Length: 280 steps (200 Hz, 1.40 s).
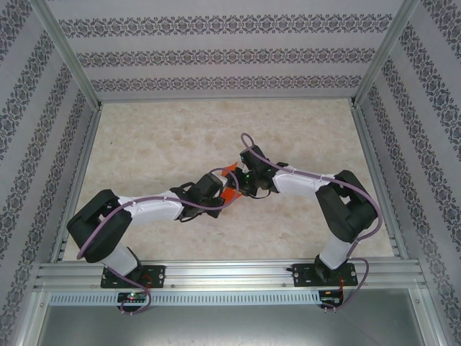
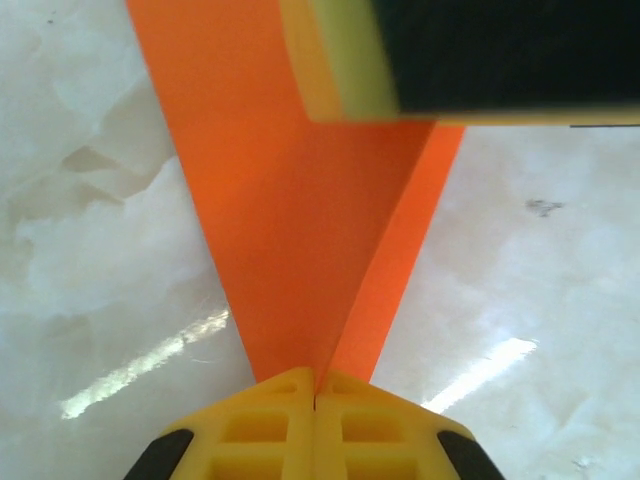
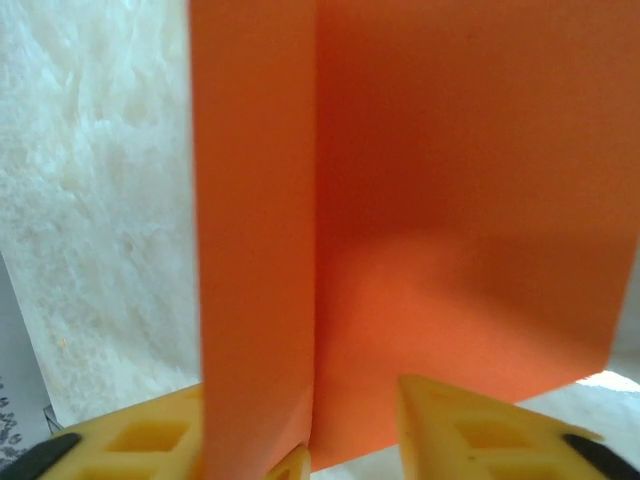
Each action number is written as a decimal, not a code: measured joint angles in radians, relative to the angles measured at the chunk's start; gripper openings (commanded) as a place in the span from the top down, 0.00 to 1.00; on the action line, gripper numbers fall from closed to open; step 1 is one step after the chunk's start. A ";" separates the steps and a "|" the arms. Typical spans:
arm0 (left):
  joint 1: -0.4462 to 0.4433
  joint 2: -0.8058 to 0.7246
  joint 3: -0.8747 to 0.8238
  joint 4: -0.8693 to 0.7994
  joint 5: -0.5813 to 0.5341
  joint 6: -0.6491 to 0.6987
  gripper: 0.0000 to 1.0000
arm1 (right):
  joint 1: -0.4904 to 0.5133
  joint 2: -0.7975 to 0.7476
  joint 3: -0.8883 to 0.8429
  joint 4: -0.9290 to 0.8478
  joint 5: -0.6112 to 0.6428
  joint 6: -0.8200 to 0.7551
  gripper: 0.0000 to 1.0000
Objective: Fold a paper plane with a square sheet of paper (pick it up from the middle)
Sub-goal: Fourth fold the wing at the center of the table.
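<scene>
Top view: thin bright orange square sheet of paper (image 1: 230, 179) seen mid-table (image 1: 158, 137), largely hidden between left hand (image 1: 218, 190) and right hand (image 1: 242, 180).
Left wrist: sheet pinched by closed yellow fingers (image 2: 262, 420); top covered by blurred finger.
Right wrist: creased sheet seen between parted fingers (image 3: 470, 425); contact unclear, edges cut off.

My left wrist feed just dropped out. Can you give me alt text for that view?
The left gripper is shut on a folded orange sheet of paper, which widens away from the yellow fingertips above a pale marbled table. A blurred yellow and black block overlaps the paper at top right.
</scene>
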 measured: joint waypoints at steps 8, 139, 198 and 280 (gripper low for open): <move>0.009 -0.010 -0.009 0.012 0.029 -0.005 0.97 | -0.010 -0.028 -0.020 0.004 0.002 0.000 0.51; 0.228 0.031 -0.127 0.226 0.479 -0.150 0.96 | -0.017 -0.153 -0.134 0.151 -0.045 -0.040 0.71; 0.257 0.084 -0.127 0.254 0.552 -0.189 0.96 | 0.026 -0.030 -0.075 0.198 -0.074 -0.040 0.80; 0.289 0.095 -0.126 0.255 0.616 -0.208 0.94 | 0.026 0.084 -0.011 0.233 -0.092 -0.035 0.81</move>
